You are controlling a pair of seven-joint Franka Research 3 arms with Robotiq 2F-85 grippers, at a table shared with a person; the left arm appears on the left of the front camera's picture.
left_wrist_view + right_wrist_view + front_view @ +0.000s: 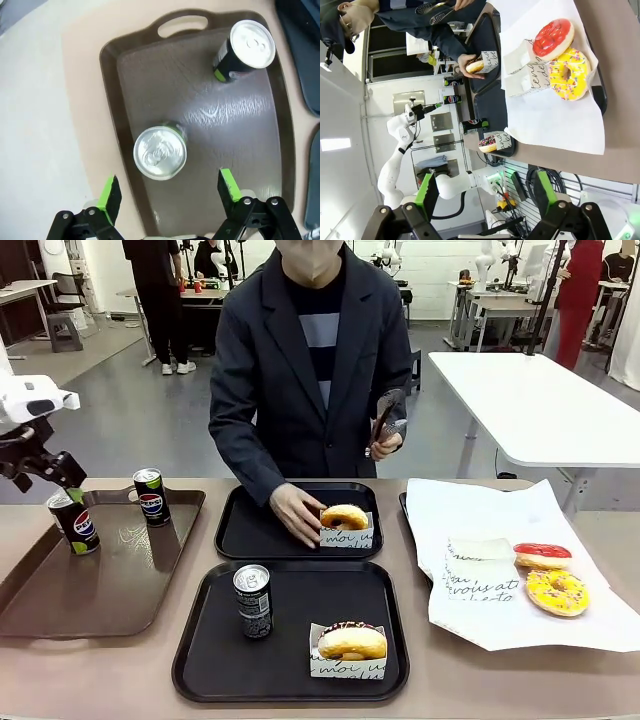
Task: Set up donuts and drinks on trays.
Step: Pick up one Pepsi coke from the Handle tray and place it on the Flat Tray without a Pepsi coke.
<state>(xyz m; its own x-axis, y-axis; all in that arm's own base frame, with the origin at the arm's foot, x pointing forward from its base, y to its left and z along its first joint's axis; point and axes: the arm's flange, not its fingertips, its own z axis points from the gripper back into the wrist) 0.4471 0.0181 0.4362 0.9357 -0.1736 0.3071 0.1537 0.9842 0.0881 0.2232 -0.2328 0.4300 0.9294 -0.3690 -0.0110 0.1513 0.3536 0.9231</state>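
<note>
Black Pepsi can stands on the brown tray, just below the left gripper, whose jaws gape wide and empty. Centre them over it, descend straight, and close mid-body.

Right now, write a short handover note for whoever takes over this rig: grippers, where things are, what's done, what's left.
Left gripper: open, hovering over a black Pepsi can on the long brown tray; a second Pepsi can stands there too.
Right gripper: open, empty.
Near black square tray: black Pepsi can and ring donut in a white paper sleeve, done.
Far black tray: person's hand on a sleeved glazed donut; no drink yet.
Left: probably a Pepsi can onto the far tray. Red-iced donut and yellow sprinkled donut wait on white paper.
</note>
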